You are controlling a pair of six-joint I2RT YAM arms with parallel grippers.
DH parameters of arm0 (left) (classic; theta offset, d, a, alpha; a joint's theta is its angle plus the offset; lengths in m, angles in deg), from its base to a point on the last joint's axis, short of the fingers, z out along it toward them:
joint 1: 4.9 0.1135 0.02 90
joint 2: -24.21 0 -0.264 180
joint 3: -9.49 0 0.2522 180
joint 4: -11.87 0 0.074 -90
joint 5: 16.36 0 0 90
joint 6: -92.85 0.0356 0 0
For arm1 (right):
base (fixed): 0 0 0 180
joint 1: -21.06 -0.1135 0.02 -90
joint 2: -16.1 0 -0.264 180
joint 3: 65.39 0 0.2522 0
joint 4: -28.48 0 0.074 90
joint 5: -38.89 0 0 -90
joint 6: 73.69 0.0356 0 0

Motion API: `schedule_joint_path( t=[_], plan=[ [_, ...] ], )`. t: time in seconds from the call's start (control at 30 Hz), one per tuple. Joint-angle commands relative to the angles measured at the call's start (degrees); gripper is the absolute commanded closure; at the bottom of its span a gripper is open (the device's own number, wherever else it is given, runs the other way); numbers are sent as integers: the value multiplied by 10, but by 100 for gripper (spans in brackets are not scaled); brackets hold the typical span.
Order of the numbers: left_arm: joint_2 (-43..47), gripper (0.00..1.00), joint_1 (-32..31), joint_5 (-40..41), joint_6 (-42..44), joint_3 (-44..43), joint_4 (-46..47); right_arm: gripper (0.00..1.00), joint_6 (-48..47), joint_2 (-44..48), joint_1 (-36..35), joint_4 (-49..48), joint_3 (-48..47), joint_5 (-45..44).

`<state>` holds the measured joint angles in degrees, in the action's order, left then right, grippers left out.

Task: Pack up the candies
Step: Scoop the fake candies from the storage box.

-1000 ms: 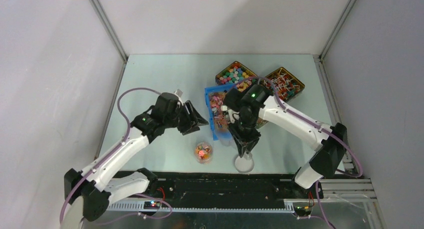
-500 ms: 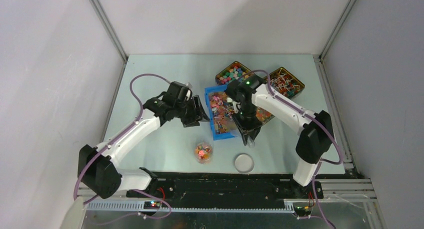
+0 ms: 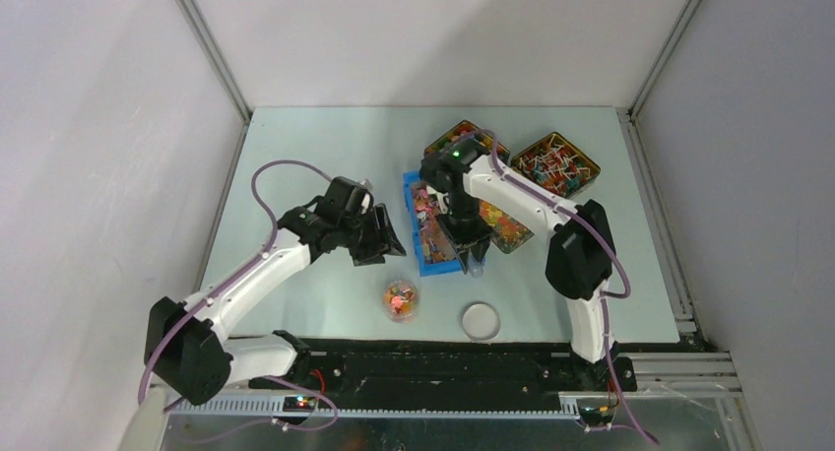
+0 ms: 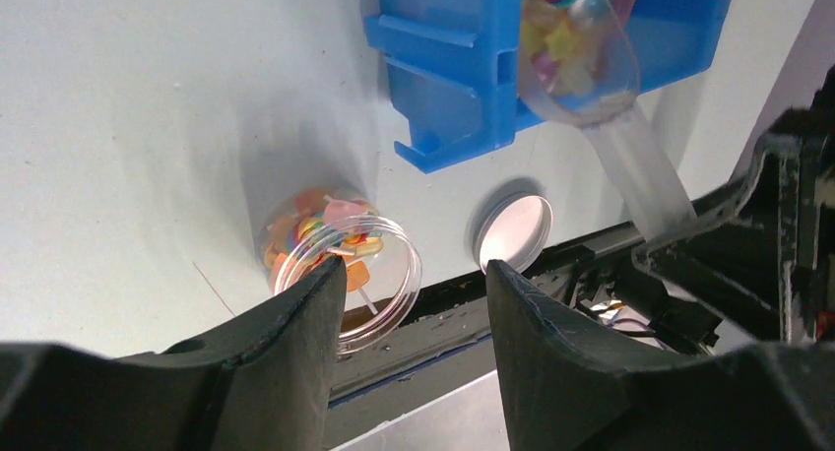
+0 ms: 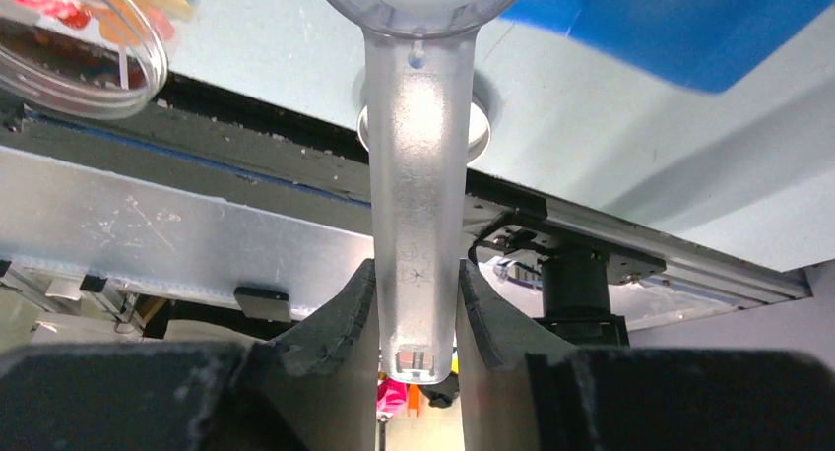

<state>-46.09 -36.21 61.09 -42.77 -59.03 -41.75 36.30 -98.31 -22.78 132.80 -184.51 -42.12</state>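
my right gripper (image 5: 416, 274) is clamped on the clear scoop (image 5: 418, 175) by its handle, with candies (image 4: 563, 47) in its bowl over the blue bin's (image 4: 443, 87) near corner. i'd carry it level to the open jar (image 4: 340, 259) and tip slowly. my left gripper (image 4: 414, 274) hangs behind that jar with fingers apart, clear of the mouth, and the lid (image 4: 514, 229) lies just beside the path.

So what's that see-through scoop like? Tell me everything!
The scoop is clear, slightly frosted plastic, with a rounded bowl and a long flat handle. The right gripper is shut on the handle's end. The bowl holds a few candies and hangs at the near edge of the blue bin; whether they touch can't be told.
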Motion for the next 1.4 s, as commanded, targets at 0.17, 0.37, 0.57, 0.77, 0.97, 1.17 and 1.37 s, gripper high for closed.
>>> schedule_joint_path(
  t=[0.17,0.37,0.57,0.77,0.97,1.17,1.37],
  plan=[
    [58,40,4,14,-17,31,13,100,4,-33,4,-69,-44,-66],
    [74,40,4,18,-23,50,16,100,-2,20,-2,-144,30,-89],
    [83,40,4,23,-26,60,14,100,-7,72,-9,-207,116,-99],
    [89,40,4,27,-31,65,11,100,6,84,-17,-165,136,-102],
    [86,40,4,30,-26,60,4,100,25,91,-19,-101,141,-62],
    [84,40,4,32,-26,61,3,100,29,118,-30,-75,162,-50],
    [84,40,4,32,-27,62,4,100,29,155,-54,-70,200,-62]
  ],
)
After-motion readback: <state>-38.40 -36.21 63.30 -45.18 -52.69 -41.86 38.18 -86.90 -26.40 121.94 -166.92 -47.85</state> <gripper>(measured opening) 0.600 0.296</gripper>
